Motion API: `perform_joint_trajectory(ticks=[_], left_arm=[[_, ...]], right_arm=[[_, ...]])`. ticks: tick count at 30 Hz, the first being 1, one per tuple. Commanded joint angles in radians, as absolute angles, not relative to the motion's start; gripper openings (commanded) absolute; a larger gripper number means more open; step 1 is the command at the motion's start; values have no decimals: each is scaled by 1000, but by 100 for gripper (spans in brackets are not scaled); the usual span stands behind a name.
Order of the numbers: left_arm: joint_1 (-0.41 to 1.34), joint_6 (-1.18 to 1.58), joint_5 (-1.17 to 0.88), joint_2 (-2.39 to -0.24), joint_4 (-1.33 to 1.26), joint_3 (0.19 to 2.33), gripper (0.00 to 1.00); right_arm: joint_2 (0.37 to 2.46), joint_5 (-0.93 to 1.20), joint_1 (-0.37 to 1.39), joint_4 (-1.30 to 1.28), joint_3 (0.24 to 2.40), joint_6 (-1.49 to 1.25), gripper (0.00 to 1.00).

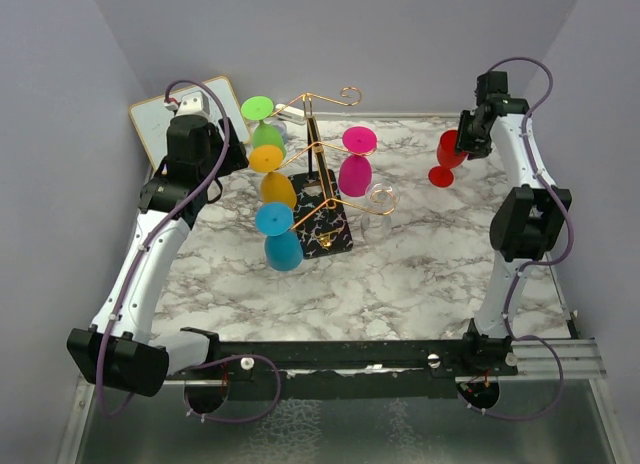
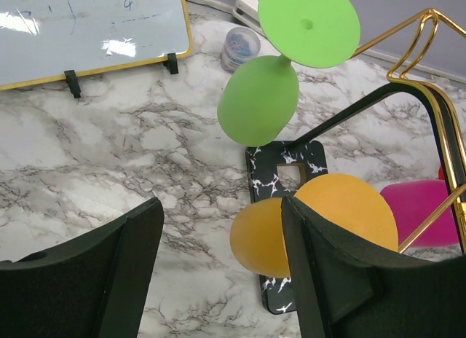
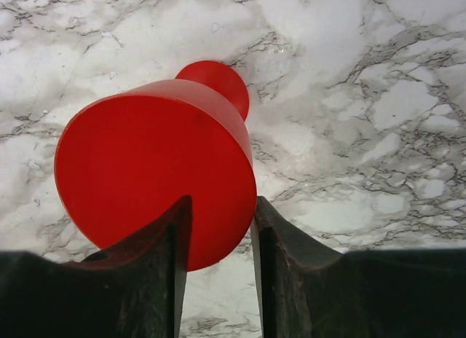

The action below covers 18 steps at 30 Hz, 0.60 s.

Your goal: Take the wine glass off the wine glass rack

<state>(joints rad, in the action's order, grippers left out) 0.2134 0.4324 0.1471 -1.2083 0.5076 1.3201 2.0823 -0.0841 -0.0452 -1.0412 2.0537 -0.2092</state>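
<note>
Red wine glass (image 1: 446, 156), off the wine glass rack (image 1: 318, 149) and well to its right, at the far right of the marbled worktop (image 1: 400, 274). The right pincer (image 3: 220, 207) is opening at the bowl's rim, one finger (image 3: 145, 280) on each side of it. The stem and foot point away from the pincer, down toward the worktop. Whether the foot touches the surface cannot be told.

The rack stands centre-far on its black, white-veined base (image 2: 280, 178), with gold wire arms spreading left and right from the upright post. Four coloured glasses hang from the arms bowl-down, feet uppermost. On the left side, a green glass (image 2: 261, 97) is farthest, an orange glass (image 2: 258, 240) is in the middle, and a blue glass (image 1: 281, 239) is nearest. A magenta glass (image 1: 355, 166) hangs on the right side.

The left pincer (image 2: 222, 240) is released, its fingers spread wide with nothing held between them. It hovers just left of the rack, with the orange glass beside its right finger (image 2: 320, 272).

A yellow-framed whiteboard (image 1: 180, 119) leans at the far left corner. A small clear lidded tub (image 2: 240, 46) lies beyond the green glass.
</note>
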Motion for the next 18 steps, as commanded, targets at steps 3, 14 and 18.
perform_joint_trajectory(ticks=[3,14,18], left_arm=[[213,437,157,-1213,518,1336,68],[213,437,194,-1235,518,1363,68],[206,437,226,-1267,515,1420,73]], right_arm=[[1972,-34,-46,-954,2007,-215,39],[1732,28,-46,-900,1972,-232,41],[1562,201,-46,-771,1826,-256,41]])
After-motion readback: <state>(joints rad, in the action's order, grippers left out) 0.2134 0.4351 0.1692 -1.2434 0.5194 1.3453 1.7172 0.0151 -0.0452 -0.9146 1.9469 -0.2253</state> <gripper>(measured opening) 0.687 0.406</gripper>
